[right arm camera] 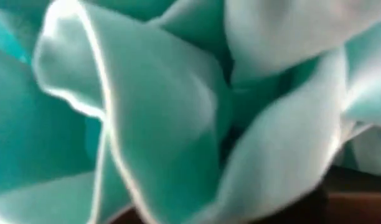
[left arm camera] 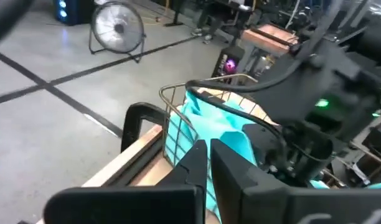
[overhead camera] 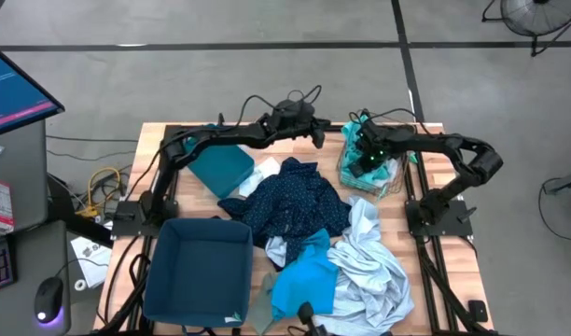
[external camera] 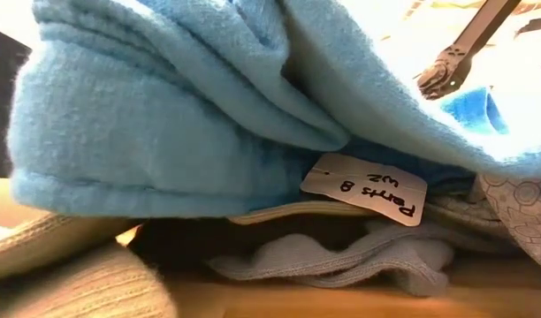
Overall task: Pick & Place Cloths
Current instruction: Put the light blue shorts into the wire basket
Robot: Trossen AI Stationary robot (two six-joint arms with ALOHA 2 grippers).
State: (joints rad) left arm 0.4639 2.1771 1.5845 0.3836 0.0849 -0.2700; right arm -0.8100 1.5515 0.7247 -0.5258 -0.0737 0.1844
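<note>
1. Directly under the right gripper [overhead camera: 368,161], the turquoise-and-white cloth [overhead camera: 383,173] fills the wire basket [overhead camera: 345,168]; whether its fingers grip cloth, I cannot tell.
2. Beside the basket, the left gripper [left arm camera: 207,163] hangs closed and empty, so the right arm is nearer.

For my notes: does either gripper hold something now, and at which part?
Left gripper is shut and empty. Right gripper is down in the turquoise cloth in the wire basket; a hold cannot be told.
</note>
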